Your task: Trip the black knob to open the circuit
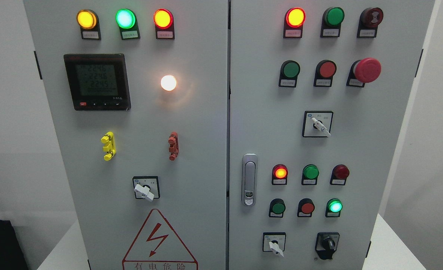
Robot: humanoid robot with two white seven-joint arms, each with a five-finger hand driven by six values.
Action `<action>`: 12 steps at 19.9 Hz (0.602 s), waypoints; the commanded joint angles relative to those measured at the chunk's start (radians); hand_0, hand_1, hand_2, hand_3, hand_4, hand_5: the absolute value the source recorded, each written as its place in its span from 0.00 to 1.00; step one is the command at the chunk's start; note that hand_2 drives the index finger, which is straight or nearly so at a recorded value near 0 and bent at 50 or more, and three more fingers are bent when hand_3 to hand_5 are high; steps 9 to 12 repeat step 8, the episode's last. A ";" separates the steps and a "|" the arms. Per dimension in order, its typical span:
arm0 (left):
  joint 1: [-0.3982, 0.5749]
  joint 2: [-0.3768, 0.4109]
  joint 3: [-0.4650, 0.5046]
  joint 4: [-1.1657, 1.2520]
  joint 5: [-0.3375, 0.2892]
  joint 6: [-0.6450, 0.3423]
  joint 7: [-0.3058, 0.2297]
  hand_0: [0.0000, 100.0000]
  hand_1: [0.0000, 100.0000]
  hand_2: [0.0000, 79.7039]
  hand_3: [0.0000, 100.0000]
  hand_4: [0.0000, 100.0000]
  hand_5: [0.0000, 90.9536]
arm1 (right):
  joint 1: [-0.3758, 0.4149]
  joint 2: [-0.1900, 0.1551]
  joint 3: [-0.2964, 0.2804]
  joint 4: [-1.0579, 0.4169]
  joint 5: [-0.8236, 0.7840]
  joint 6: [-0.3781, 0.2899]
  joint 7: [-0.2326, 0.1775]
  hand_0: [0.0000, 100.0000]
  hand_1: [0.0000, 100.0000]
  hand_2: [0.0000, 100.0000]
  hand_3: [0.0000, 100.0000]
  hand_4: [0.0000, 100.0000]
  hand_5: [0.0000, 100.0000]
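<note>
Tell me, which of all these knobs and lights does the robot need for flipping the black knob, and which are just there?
Needed for the job:
- black knob, lower right of the right door

Just there:
- white knobs
- big red mushroom button
- coloured lights
- meter screen
- door handle
- yellow clip and red clip

No robot hand shows yet.

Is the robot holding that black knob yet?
No. Neither robot hand is in the picture, so nothing is held. The black knob sits untouched at the lower right of the cabinet.
</note>
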 commanded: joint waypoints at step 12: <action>-0.002 0.000 0.002 0.000 0.002 -0.002 0.000 0.12 0.39 0.00 0.00 0.00 0.00 | -0.012 -0.003 -0.001 -0.022 -0.003 -0.015 0.008 0.00 0.00 0.00 0.03 0.00 0.00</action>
